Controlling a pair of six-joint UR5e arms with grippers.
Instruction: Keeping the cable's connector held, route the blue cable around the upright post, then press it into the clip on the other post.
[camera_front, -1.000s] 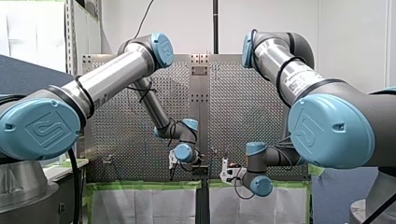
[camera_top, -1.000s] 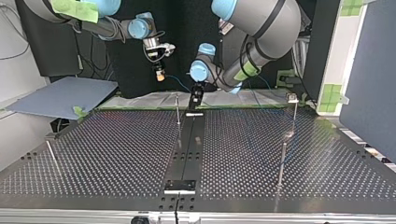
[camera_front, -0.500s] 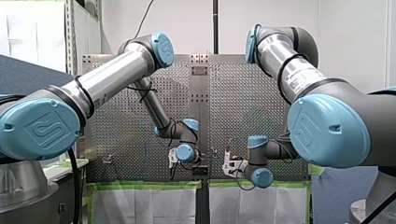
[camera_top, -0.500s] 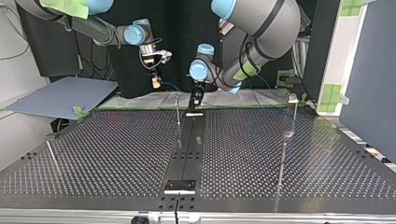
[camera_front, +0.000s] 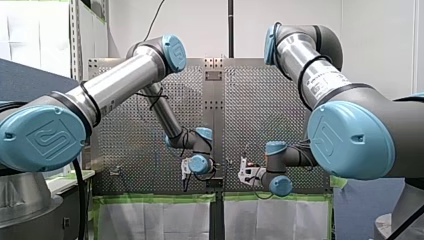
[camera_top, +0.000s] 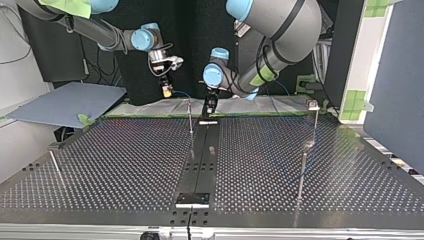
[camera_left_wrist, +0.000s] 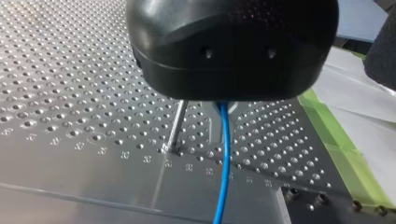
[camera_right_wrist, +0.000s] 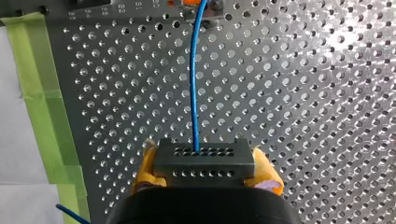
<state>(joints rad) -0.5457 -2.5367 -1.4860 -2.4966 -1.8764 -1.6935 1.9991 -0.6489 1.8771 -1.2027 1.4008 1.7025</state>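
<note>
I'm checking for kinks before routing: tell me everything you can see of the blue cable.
The blue cable is thin, smooth and looks plastic-sheathed. In the right wrist view it runs almost straight, unkinked, from between my right gripper's yellow pads out above the perforated table. In the left wrist view it comes from under my left gripper and passes beside the upright post, apart from it. Its connector is visible.

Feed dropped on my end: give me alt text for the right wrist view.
My right gripper holds the dark connector between its yellow pads, and the blue cable runs ahead from it over the perforated table. To one side, green tape lines the table's edge.
</note>
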